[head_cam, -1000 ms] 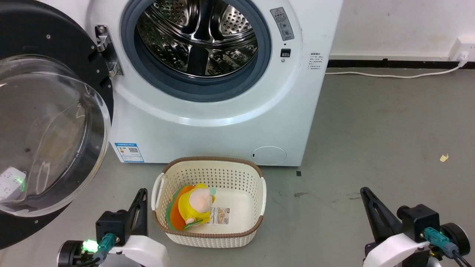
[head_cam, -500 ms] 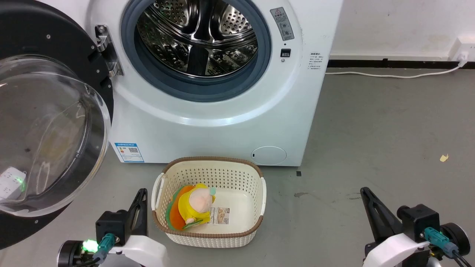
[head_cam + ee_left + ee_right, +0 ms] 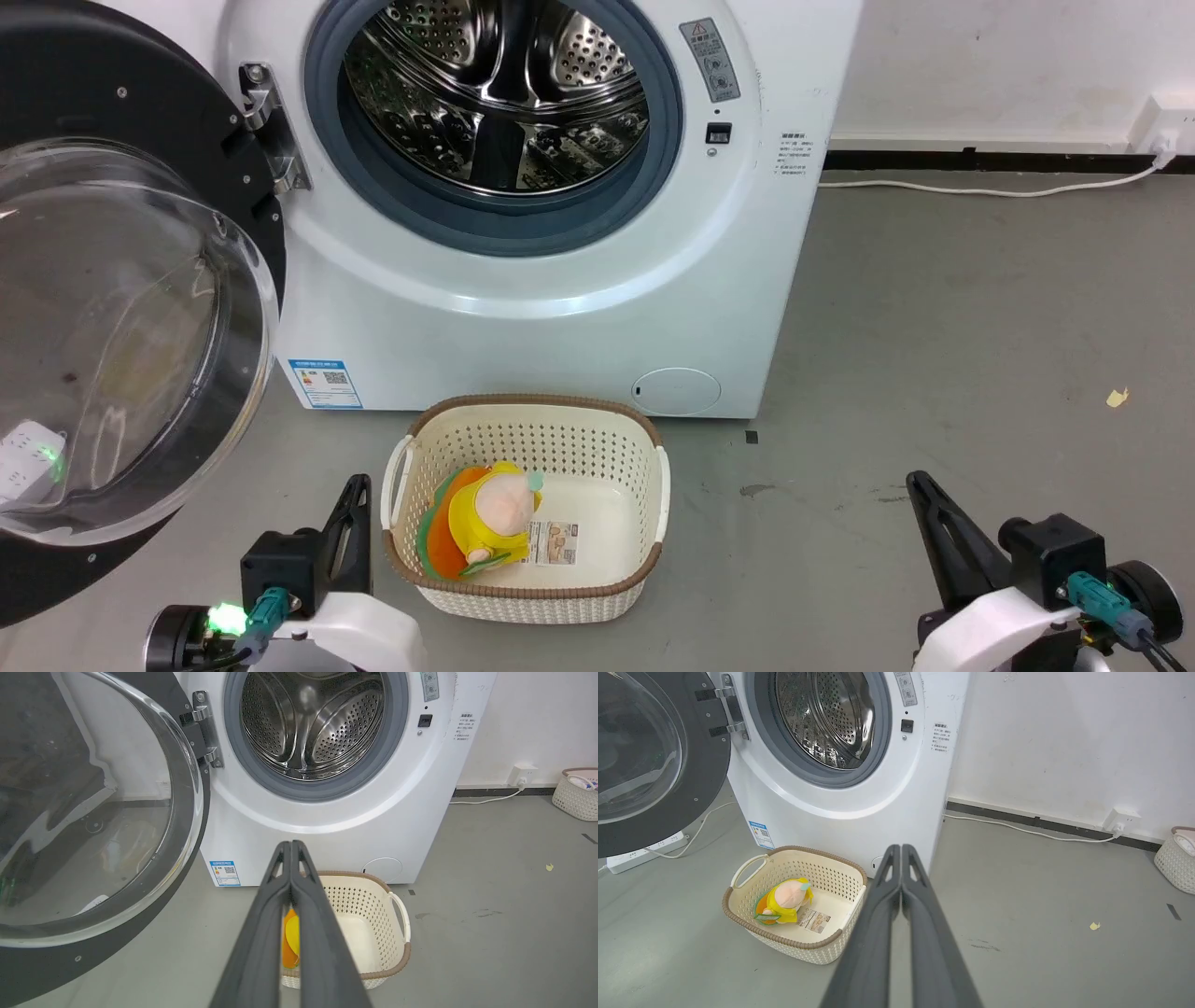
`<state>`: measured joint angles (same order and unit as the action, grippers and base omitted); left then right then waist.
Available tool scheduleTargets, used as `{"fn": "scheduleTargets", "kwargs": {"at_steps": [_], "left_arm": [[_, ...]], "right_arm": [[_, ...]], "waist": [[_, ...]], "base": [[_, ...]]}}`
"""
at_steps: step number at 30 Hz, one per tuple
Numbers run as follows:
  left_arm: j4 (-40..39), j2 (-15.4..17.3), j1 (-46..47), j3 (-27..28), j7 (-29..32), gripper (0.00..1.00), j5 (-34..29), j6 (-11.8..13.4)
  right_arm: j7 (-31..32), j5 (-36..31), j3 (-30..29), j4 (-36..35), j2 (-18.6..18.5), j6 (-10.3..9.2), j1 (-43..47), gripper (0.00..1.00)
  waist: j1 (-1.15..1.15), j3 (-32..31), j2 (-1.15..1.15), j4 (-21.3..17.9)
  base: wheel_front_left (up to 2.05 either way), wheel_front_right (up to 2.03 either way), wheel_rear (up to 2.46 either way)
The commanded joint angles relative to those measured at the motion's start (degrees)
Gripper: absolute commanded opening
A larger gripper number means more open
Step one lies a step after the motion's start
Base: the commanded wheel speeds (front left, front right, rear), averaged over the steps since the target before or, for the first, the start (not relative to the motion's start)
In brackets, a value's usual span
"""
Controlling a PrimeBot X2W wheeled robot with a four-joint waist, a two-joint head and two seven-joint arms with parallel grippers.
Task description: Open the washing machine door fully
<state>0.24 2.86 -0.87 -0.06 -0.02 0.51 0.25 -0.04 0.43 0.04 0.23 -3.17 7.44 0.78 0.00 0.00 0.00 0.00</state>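
The white washing machine (image 3: 560, 308) (image 3: 336, 826) (image 3: 859, 802) stands with its steel drum exposed. Its door (image 3: 121, 327) (image 3: 93, 826) (image 3: 649, 760), black-rimmed with a bulging clear glass bowl, hangs swung wide to the left on a metal hinge (image 3: 271, 126). My left gripper (image 3: 353, 490) (image 3: 291, 845) rests low at the lower left, shut and empty, beside the basket and well clear of the door. My right gripper (image 3: 920, 485) (image 3: 897, 848) sits at the lower right over bare floor, also shut and empty.
A cream perforated basket (image 3: 644, 523) (image 3: 738, 891) with a yellow and orange plush toy (image 3: 485, 523) stands before the machine. A white power strip (image 3: 649, 847) and cable lie under the door. A white cable (image 3: 980, 191) runs along the wall. Another basket (image 3: 1176, 863) is far right.
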Motion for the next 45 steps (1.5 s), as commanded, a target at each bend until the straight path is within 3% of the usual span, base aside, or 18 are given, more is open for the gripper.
{"fn": "scheduleTargets", "kwargs": {"at_steps": [1,45], "left_arm": [[-0.2,0.0,0.9,0.1,0.0,0.00,-0.5,-0.2],[-0.2,0.0,0.9,0.1,0.0,0.00,-0.5,-0.2]], "right_arm": [[0.0,-0.4,0.0,-0.2,0.3,0.05,-0.8,0.00],[0.0,-0.4,0.0,-0.2,0.3,0.05,-0.8,0.00]], "waist": [[0.00,0.0,0.00,0.0],[0.00,0.0,0.00,0.0]], "base": [[0.00,0.00,0.00],[0.00,0.00,0.00]]}}
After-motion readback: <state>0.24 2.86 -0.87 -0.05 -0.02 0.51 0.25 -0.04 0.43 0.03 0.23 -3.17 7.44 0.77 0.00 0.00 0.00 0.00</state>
